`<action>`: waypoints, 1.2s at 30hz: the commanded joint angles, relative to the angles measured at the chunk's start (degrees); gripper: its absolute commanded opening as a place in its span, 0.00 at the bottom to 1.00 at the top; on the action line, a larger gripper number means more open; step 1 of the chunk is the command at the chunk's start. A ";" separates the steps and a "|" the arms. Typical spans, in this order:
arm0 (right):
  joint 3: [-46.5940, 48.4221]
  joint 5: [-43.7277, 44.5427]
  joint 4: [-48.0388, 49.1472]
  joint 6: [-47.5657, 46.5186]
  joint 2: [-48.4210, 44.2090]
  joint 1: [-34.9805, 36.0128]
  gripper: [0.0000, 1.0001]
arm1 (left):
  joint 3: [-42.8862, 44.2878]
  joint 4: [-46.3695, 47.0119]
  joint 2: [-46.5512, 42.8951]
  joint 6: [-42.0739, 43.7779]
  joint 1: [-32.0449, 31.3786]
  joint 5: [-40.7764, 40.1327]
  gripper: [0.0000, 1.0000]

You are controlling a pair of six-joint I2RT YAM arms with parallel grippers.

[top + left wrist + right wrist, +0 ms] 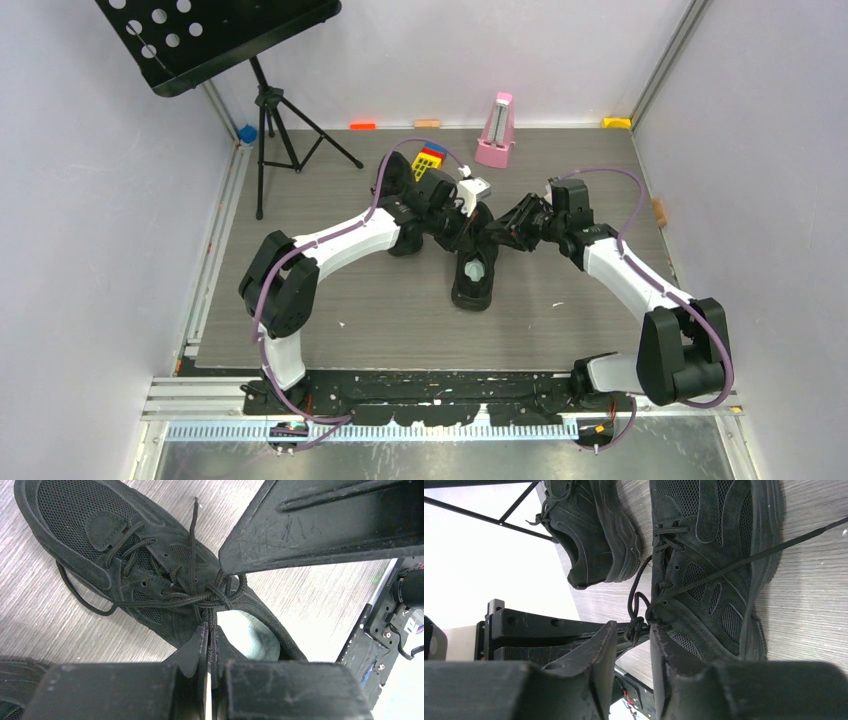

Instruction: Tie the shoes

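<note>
Shoe (pixel 474 280) lies on the table (pixel 330 320) between the two arms. Its long axis runs near-to-far, with the heel opening and pale insole toward the arm bases and the laced front under the grippers.

- Knot (pixel 212 597): sits at the top of the lacing, just ahead of the heel opening. It is loose and bunched, not drawn down.
- Left gripper (pixel 208 637): hangs over the heel opening with its fingers pressed together. A strand of the lace (pixel 207 620) runs from the knot straight in between them, so it is pinched there.
- Right gripper (pixel 633 625): its tips are at the knot from the other side. The jaws stand partly apart, with a clear gap. A twist of lace hangs in the gap and nothing looks clamped.
- Strand (pixel 734 565): one long piece runs from the knot slantwise across the side of the shoe and out of view.
- Slack loop (pixel 80 595): lies on the table beside the shoe, by the middle of the lacing.
- Other shoe (pixel 594 535): stands just beside this one, on the left arm's side.

Judgement: both grippers are about equally close to the knot. Only the left one holds lace, so the right has to find a strand right at its tips. A pull across the shoe's long axis, each arm to its own side, would cinch the knot. The risk is the right gripper closing on the bunched knot rather than on a single strand.
</note>
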 commanded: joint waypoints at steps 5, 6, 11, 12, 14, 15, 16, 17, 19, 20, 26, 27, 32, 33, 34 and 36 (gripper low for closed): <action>1.02 -1.53 3.22 2.27 -0.78 -0.27 0.30 | 2.48 1.34 0.20 0.98 0.26 0.26 0.00; 0.92 -1.81 3.31 2.32 -0.49 -0.26 0.30 | 2.49 1.40 0.20 0.98 0.26 0.28 0.00; 0.26 -3.00 3.90 2.78 0.45 -0.26 0.29 | 2.53 1.33 0.15 1.14 0.26 -0.05 0.00; 0.07 -3.17 3.98 2.72 0.55 -0.26 0.29 | 2.67 1.30 0.19 1.16 0.26 -0.15 0.00; -0.15 -3.45 3.96 2.62 0.87 -0.27 0.28 | 2.70 1.26 0.16 1.20 0.26 -0.24 0.00; -0.34 -3.59 3.90 2.55 1.02 -0.28 0.28 | 2.70 1.21 0.21 1.27 0.26 -0.36 0.00; -0.47 -3.70 3.95 2.57 1.15 -0.26 0.27 | 2.70 1.16 0.21 1.25 0.26 -0.46 0.00; -0.55 -3.83 3.96 2.56 1.30 -0.26 0.27 | 2.70 1.15 0.24 1.25 0.26 -0.51 0.00; -0.72 -3.91 3.96 2.61 1.44 -0.26 0.25 | 2.71 1.14 0.22 1.33 0.25 -0.51 0.00; -0.89 -3.91 3.94 2.49 1.44 -0.26 0.25 | 2.70 1.07 0.21 1.34 0.26 -0.59 0.00; -1.30 -4.06 3.76 2.19 1.71 -0.26 0.21 | 3.03 1.19 0.54 1.25 0.26 -0.73 0.00; -1.30 -4.17 3.72 2.25 1.71 -0.26 0.20 | 3.05 1.25 0.55 1.25 0.26 -0.75 0.00; -1.55 -3.80 3.28 1.62 1.38 -0.32 0.00 | 2.84 1.41 0.40 1.34 0.31 -1.36 0.00; -1.23 -3.18 2.38 0.98 1.22 -0.29 0.00 | 2.52 1.53 0.24 1.34 0.39 -1.53 0.00; -0.91 -2.48 1.49 0.37 1.08 -0.26 0.00 | 2.28 1.56 0.08 1.29 0.48 -1.68 0.00; -0.43 -0.79 0.00 -0.88 0.78 -0.26 0.00 | 1.89 1.40 -0.06 0.82 1.01 -2.10 0.00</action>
